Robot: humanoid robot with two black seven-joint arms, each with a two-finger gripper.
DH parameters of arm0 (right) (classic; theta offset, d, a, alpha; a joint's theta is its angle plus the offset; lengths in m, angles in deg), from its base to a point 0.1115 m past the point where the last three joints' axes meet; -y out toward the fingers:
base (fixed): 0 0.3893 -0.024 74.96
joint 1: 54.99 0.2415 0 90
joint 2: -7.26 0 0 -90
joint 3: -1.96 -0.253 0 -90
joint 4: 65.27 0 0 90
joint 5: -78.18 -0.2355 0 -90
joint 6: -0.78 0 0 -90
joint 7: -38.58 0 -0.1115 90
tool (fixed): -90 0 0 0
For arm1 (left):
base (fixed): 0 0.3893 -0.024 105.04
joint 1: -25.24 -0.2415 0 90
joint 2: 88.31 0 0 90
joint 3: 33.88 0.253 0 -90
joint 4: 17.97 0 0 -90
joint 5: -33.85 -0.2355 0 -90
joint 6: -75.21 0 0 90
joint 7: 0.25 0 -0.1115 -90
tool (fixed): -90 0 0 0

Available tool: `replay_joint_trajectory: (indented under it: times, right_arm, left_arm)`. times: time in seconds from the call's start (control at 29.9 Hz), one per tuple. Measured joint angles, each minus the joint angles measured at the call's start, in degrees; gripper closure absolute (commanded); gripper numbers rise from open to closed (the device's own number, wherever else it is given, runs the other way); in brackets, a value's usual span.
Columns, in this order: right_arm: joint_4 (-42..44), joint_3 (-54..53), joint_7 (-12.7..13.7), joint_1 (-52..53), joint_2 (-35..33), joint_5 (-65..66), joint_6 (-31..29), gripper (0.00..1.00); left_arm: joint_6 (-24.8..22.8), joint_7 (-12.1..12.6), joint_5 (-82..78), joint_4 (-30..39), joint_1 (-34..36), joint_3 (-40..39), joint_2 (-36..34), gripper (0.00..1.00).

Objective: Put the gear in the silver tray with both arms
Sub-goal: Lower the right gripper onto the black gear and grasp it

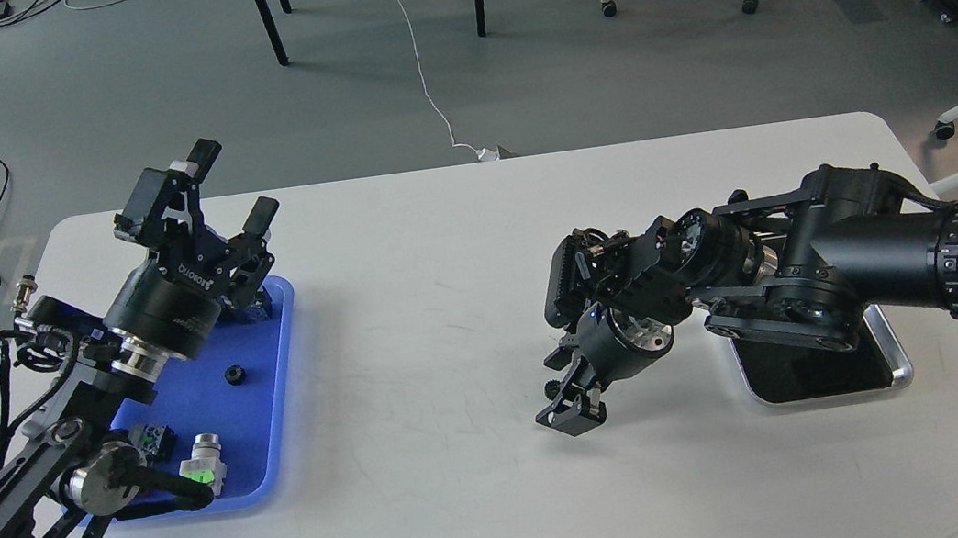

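A small black gear (549,387) lies on the white table, left of the silver tray (895,346). My right gripper (565,387) points down and to the left right at the gear. Its jaws stand open, one finger on each side of the gear, which is partly hidden by them. The right arm crosses over the silver tray and covers most of it. My left gripper (232,183) is open and empty, raised above the far end of a blue tray (287,368).
The blue tray holds a second black gear (235,373), a silver part with a green light (203,461) and small blue and black parts. Chair and table legs stand on the floor beyond the table's far edge.
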Motion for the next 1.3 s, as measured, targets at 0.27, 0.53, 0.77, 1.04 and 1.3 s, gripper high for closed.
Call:
replay_joint_trajectory:
  times: [0.27, 0.53, 0.77, 1.04, 1.3]
  right_arm:
    - [0.17, 0.63, 0.0, 0.23, 0.46, 0.0, 0.28, 0.5]
    - [0.16, 1.32, 0.0, 0.63, 0.42, 0.0, 0.28, 0.57]
    - [0.17, 1.35, 0.0, 0.75, 0.37, 0.0, 0.13, 0.72]
    - [0.13, 1.35, 0.0, 1.35, 0.19, -0.1, 0.01, 0.78]
    - [-0.56, 1.07, -0.01, 3.48, -3.27, -0.33, 0.01, 0.79]
  left_arm:
    - [-0.05, 0.0, 0.0, 0.0, 0.0, -0.07, -0.05, 0.02]
    - [-0.12, 0.0, 0.0, 0.0, 0.0, -0.09, 0.04, 0.02]
    - [-0.23, 0.0, 0.0, 0.0, 0.0, -0.1, 0.1, 0.02]
    - [-0.27, 0.0, 0.0, 0.0, 0.0, -0.1, 0.25, 0.02]
    - [-0.27, 0.0, 0.0, 0.0, 0.0, -0.1, 0.19, 0.02]
